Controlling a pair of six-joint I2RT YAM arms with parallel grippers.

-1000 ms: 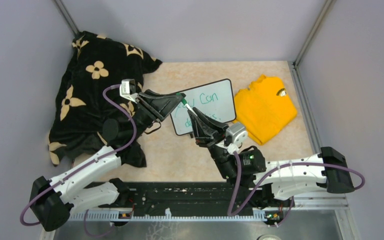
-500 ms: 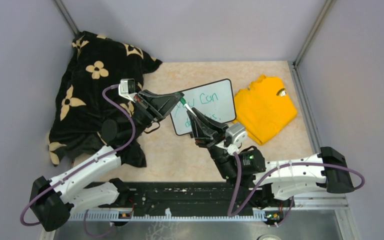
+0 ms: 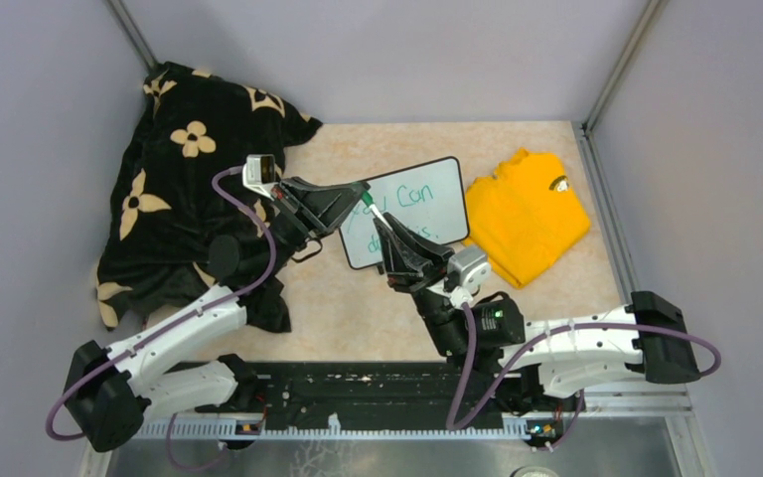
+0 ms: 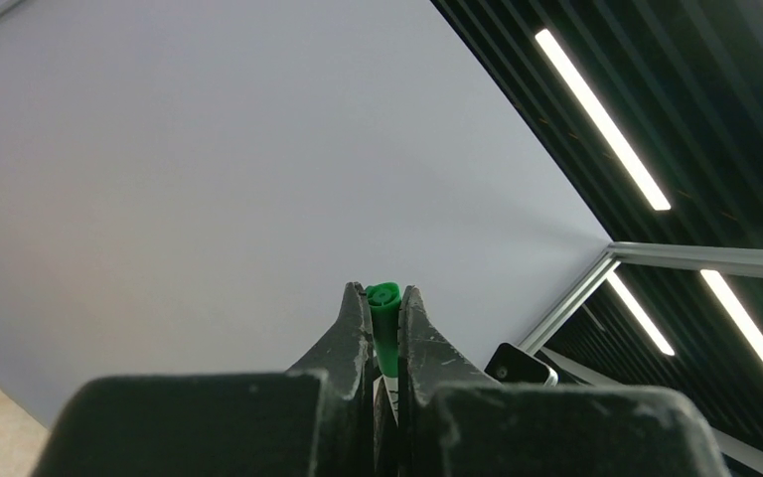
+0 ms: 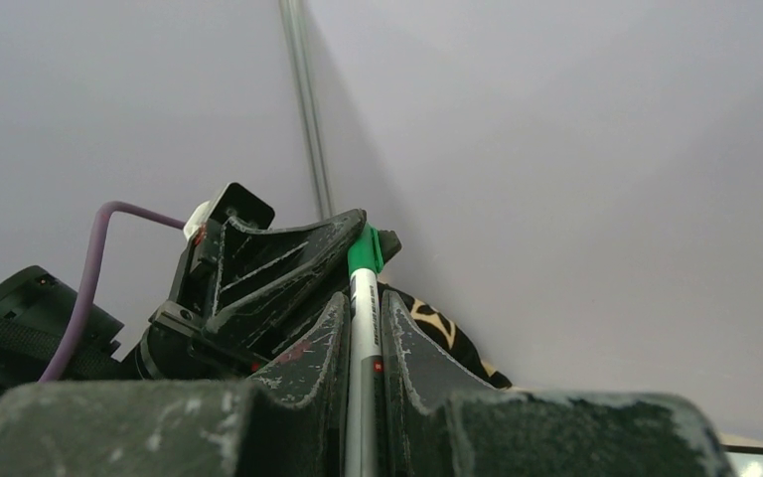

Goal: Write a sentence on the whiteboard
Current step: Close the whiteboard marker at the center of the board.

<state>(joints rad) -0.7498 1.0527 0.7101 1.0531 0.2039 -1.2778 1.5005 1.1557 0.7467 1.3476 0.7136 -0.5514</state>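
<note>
The whiteboard (image 3: 435, 227) lies flat on the beige worktop (image 3: 358, 308), slightly askew, near the middle of the surface. Green handwriting runs across it; the upper line reads something like "You Can", and the lower line is partly hidden behind the arms. Just beside its right edge lies a folded yellow shirt (image 3: 527, 214). To its left, a black blanket (image 3: 179, 189) with cream flower shapes is heaped in the far left corner.

Both arms meet above the board's left end, joined by a marker (image 3: 371, 206). The right gripper (image 3: 381, 221) is closed narrowly on the marker's white barrel. In the right wrist view the barrel (image 5: 363, 328) runs up between its two fingers, tilted upward and away. The left gripper (image 3: 360, 191) reaches in from the left and is pinched tight on the green cap (image 4: 383, 323) at the marker's top end. In the left wrist view the round cap end pokes out between the fingertips. The cap sits on the marker.
</note>
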